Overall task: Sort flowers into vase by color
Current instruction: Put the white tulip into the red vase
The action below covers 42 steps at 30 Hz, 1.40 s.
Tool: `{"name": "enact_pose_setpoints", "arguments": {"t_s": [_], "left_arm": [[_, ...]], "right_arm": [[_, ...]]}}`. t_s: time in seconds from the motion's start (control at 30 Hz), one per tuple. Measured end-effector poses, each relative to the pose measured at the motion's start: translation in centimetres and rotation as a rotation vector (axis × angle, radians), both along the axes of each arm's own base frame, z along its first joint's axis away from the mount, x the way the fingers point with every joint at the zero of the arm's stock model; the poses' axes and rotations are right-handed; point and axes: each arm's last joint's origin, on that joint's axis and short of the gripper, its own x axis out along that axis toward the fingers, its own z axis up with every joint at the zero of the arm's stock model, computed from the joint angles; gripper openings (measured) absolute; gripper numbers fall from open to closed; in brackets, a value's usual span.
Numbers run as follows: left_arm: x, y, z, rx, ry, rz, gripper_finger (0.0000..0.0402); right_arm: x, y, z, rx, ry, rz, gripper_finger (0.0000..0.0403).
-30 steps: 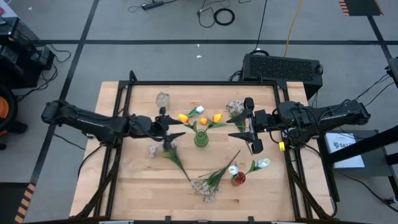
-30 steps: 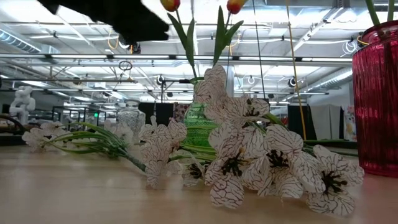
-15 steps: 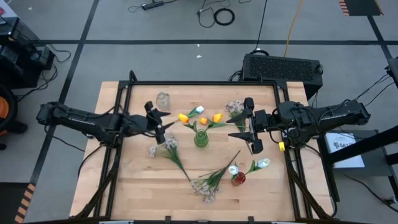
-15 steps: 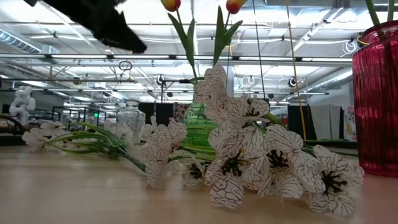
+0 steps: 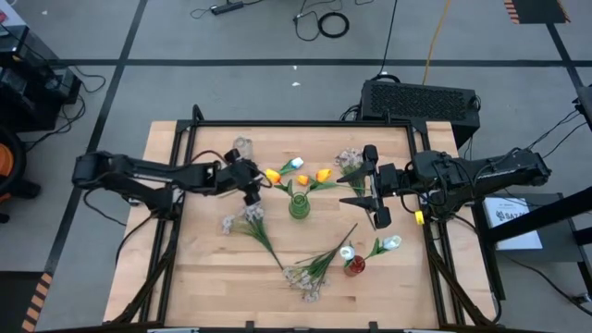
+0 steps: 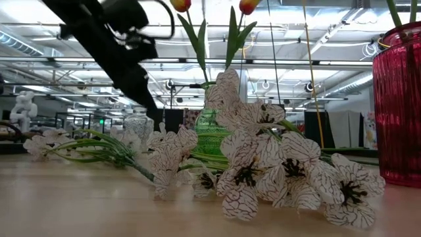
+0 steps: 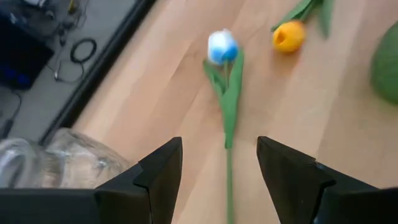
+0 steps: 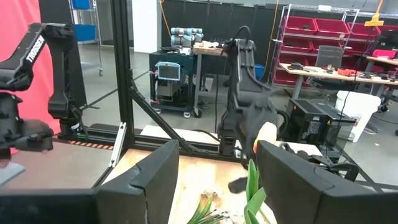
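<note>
While both tools hang open and empty, the flowers stay scattered on the pale wooden bench (image 5: 194, 268).
Left tool (image 5: 252, 181) hovers over a white tulip (image 7: 222, 48) beside the clear glass vase (image 5: 242, 147); at 3 o'clock of the round green vase (image 5: 298, 205) waits the right tool (image 5: 370, 186); papery pale sprays (image 6: 263, 168) lie at 6 o'clock.
</note>
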Motion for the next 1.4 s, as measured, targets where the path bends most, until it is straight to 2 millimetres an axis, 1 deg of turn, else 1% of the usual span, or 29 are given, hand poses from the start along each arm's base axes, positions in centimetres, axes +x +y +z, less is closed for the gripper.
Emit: {"name": "enact_pose_setpoints", "arguments": {"t_s": [0.1, 0.33, 0.67, 0.87, 1.0, 1.13, 1.4], "left_arm": [[0.5, 0.8, -1.1, -0.027, 0.029, 0.01, 0.0215], [1.8, 1.9, -3.0, -0.056, 0.033, -0.004, 0.0215], [2.3, 3.3, -5.9, -0.112, 0.122, -0.001, 0.0215], [2.8, 3.8, -7.1, -0.152, 0.127, -0.013, 0.0214], [3.0, 4.0, -7.4, -0.16, 0.13, -0.012, 0.0211], [3.0, 4.2, -7.5, -0.175, 0.125, -0.016, 0.0185], [3.0, 4.2, -7.5, -0.162, 0.127, -0.036, 0.0101]], "right_arm": [[0.0, 0.0, 0.0, 0.0, 0.0, 0.0, 0.0208], [0.0, 0.0, 0.0, -0.004, 0.0, 0.0, 0.0208], [0.0, 0.0, -0.1, -0.005, 0.006, 0.0, 0.0208], [0.0, 0.0, -0.1, -0.005, 0.007, 0.0, 0.0208], [0.0, 0.0, -0.1, -0.005, 0.006, 0.0, 0.0208], [0.0, 0.0, -0.1, -0.005, 0.007, 0.0, 0.0208], [0.0, 0.0, -0.1, -0.005, 0.007, 0.001, 0.0208]]}}
